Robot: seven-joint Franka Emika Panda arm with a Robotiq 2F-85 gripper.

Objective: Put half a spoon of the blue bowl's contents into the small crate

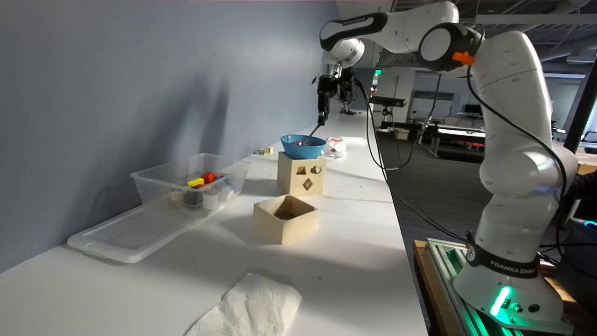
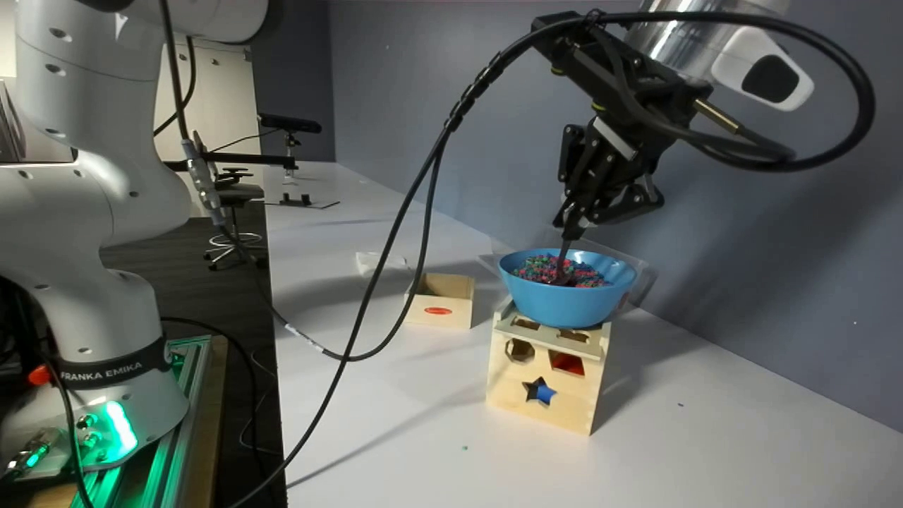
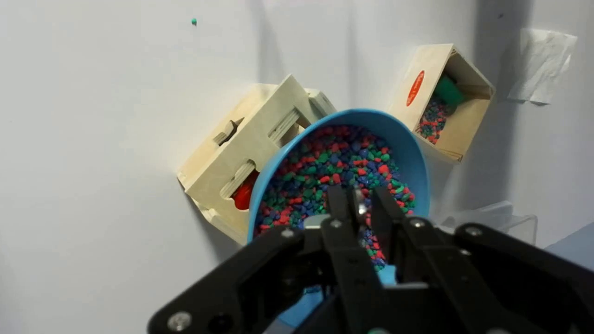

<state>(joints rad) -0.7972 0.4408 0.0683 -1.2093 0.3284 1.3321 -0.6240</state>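
Spoon [image 2: 563, 259] is slanting into coloured bits [image 3: 320, 167] in the blue bowl [image 2: 568, 305], its handle loose between the gripper's opening fingers, and, probably light, stiff and slick, is likely needing a firm hold above the rim.

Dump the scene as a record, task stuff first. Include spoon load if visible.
gripper: slightly open and opening around spoon, above bowl
spoon: scoop end in gravel
spoon load: cannot tell
bowl: blue, on top of sorter
gravel: red, green, blue mix in bowl; some in crate too
crate: wooden, open-topped; also holds green block
sorter: wooden, shaped cutouts
tub: clear, open
lid: off tub
tissue: white, apart from crate
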